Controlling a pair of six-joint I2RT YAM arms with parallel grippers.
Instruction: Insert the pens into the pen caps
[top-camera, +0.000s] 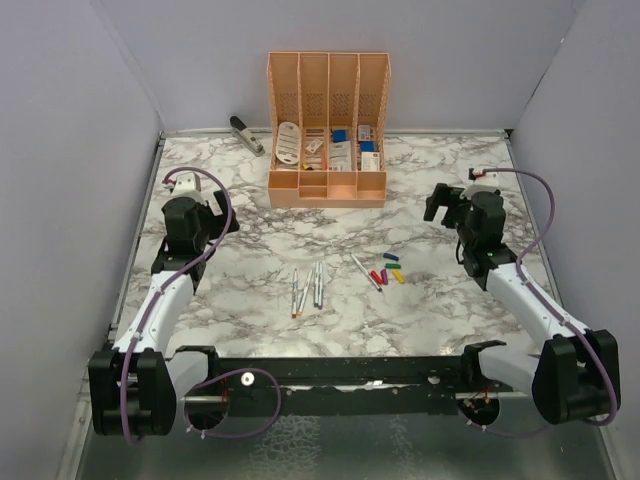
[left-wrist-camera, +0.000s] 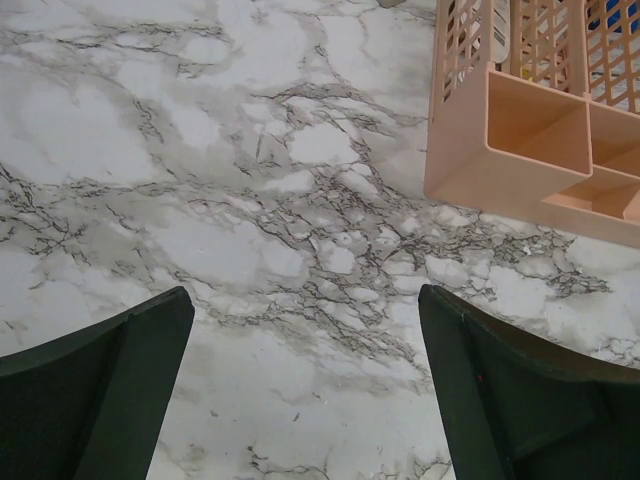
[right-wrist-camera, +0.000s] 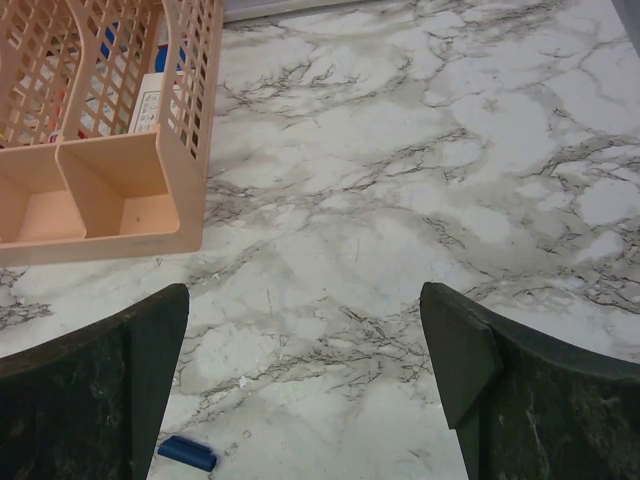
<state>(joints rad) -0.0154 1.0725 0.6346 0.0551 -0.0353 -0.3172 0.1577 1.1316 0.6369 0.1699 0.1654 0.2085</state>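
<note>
left claw (left-wrist-camera: 305, 300) and right claw (right-wrist-camera: 305, 295) spread apart, thin white pens (top-camera: 318, 283), tiny coloured caps (top-camera: 380, 276) beside

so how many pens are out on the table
5 pens: four close together mid-table, the fifth right of them beside the caps. The close ones may hide another.

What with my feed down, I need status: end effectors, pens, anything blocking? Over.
Left end effector open, empty. Right end effector open, empty. Pens and pen caps lying separate, none joined. Nothing blocking them.
</note>
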